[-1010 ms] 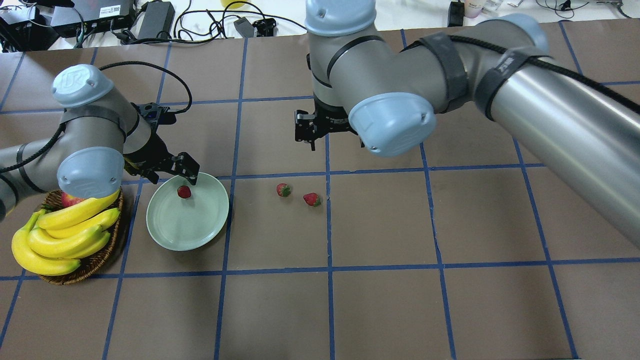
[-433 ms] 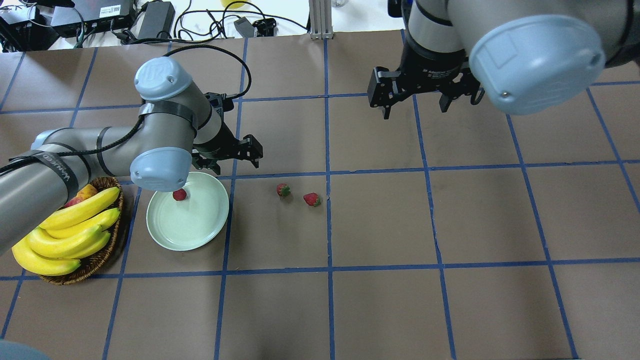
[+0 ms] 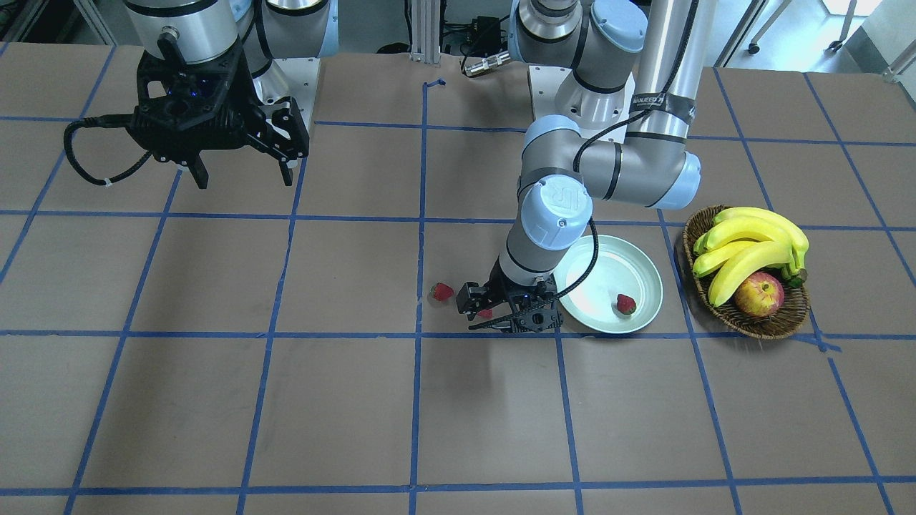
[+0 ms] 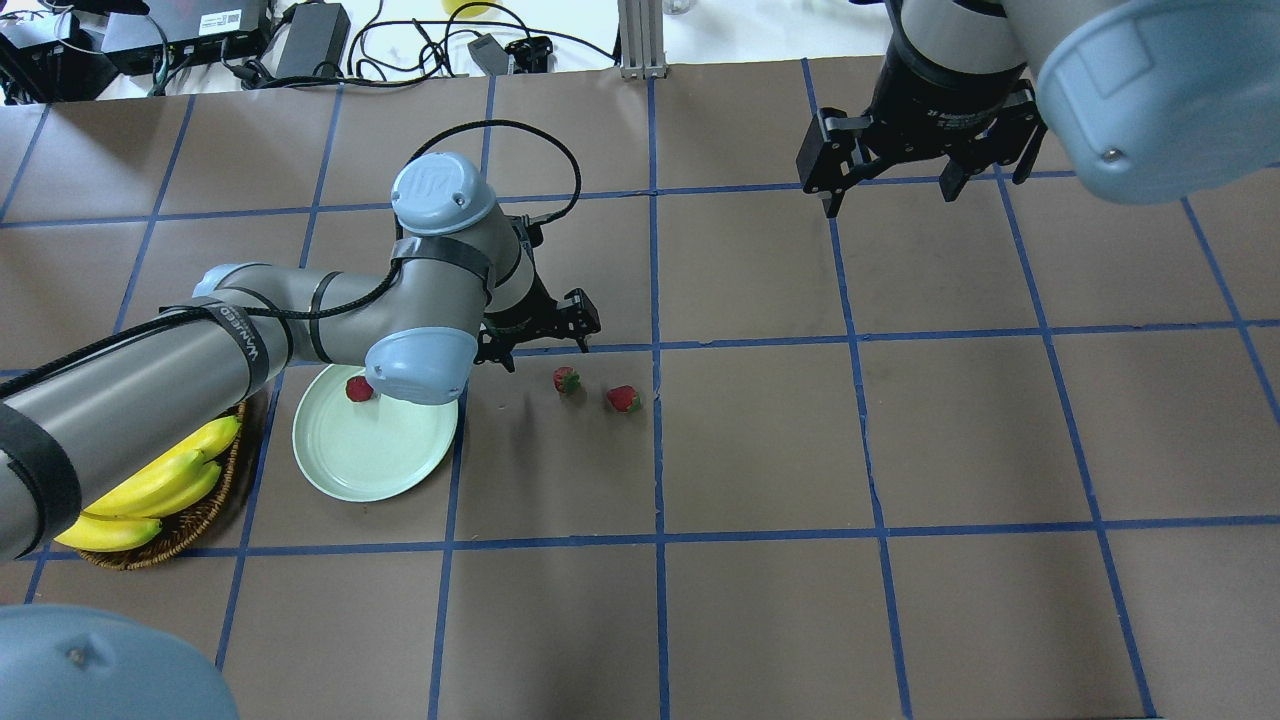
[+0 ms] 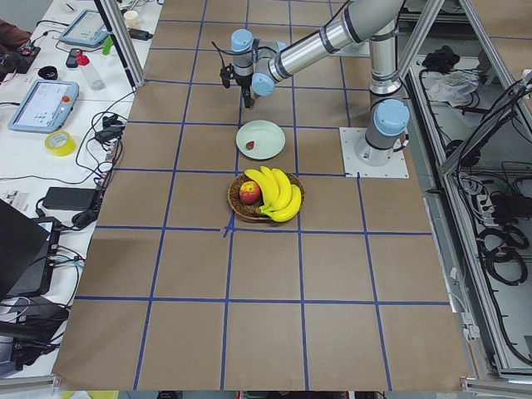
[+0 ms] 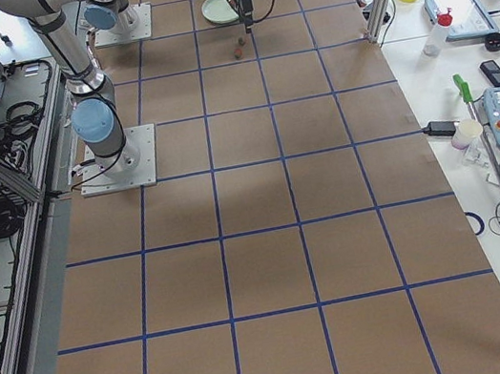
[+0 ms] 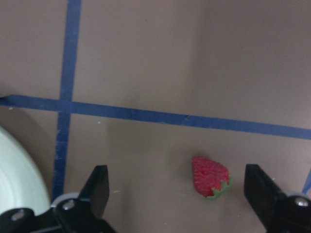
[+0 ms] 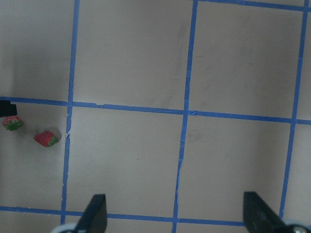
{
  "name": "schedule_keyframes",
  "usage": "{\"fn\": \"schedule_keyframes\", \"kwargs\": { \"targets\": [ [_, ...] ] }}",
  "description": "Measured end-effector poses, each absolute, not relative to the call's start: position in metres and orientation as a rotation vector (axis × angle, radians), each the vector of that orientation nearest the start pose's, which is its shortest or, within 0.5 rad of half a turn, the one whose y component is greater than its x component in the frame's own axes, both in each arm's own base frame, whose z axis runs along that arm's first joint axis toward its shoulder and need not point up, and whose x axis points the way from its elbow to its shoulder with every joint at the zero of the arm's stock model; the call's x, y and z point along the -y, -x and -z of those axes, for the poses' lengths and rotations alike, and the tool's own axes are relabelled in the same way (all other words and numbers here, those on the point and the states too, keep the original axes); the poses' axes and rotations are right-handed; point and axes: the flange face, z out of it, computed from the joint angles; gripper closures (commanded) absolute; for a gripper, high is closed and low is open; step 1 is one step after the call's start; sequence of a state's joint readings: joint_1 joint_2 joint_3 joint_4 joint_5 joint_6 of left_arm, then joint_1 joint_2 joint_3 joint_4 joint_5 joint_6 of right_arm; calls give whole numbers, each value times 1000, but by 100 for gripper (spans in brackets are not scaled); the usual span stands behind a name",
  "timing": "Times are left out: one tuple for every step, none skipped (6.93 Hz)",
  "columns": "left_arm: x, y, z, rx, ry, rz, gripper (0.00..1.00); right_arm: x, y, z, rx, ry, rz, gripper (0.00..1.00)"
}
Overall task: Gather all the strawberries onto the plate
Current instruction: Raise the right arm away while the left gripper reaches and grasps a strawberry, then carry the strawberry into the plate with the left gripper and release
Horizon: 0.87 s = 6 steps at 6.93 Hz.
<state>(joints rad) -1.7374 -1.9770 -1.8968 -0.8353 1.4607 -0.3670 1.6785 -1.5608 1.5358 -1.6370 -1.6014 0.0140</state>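
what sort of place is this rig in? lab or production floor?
Most likely a robotics lab test cell: a table gridded with blue tape, the left arm and right arm mounted on base plates, and a side bench holding a teach pendant and cables.

The pale blue round end cap (image 4: 443, 183) on the left arm's grey joint carries the raised letters "UR"; the front-facing view shows the same logo on that cap (image 3: 560, 202). The black fabric strap (image 4: 245, 338) round the left arm's silver tube reads, as far as can be made out, "WANEED" in white. The black body of the right gripper (image 4: 888, 195) bears no print that can be made out. The white sticker (image 4: 225, 18) on a black box beyond the table holds an illegible printed code
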Motion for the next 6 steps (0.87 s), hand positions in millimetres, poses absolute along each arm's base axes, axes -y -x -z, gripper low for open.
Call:
{"fn": "schedule_keyframes", "kwargs": {
  "targets": [
    [528, 241, -182, -3228, 326, -65, 31, 487, -183, -507, -3160, 147, 144, 0],
    [528, 244, -176, -3227, 312, -80, 40, 487, -183, -507, -3155, 149, 142, 0],
    [526, 248, -173, -3226, 288, -87, 60, 486, -183, -508, -3146, 150, 140, 0],
    [525, 251, -176, -3228, 241, -80, 86, 485, -184, -508, -3140, 151, 137, 0],
    [525, 253, -179, -3231, 188, -69, 92, 485, -184, -507, -3138, 152, 135, 0],
    [524, 254, -181, -3231, 160, -65, 98, 485, -184, -507, -3137, 153, 134, 0]
  ]
}}
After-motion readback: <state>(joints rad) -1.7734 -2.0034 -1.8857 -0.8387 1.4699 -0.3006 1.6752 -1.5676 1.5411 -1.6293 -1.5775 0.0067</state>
